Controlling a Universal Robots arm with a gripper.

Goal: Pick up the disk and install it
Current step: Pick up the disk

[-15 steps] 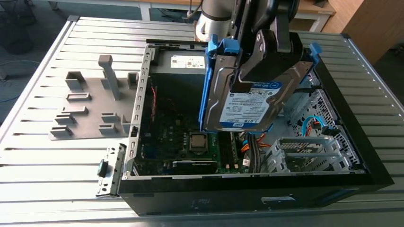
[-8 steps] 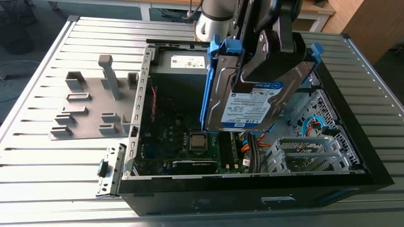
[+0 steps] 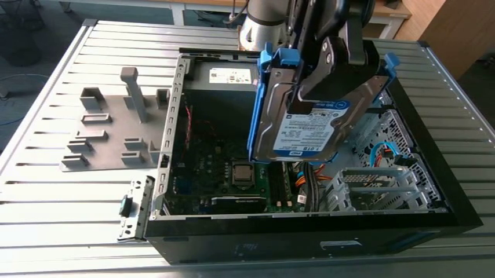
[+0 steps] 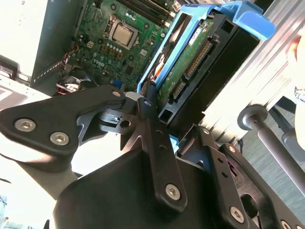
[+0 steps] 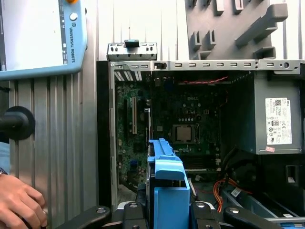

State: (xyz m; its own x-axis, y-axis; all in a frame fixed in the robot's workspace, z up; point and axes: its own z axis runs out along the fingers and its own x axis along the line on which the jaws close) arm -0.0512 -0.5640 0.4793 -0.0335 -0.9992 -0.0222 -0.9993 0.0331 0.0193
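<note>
Claw (image 3: 334, 78) closed on the disk (image 3: 309, 128), holding it above the open computer case (image 3: 309, 238).

The jaws hold the disk (image 4: 191, 64), motherboard (image 4: 112, 45) beyond.

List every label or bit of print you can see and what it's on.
I quote no wording; print stands here:
disk: blue-and-white label, small print.
power supply: white sticker, print too small to read.
motherboard: white lettering mid-board.
control pendant: lettering along its blue-grey edge.
</note>
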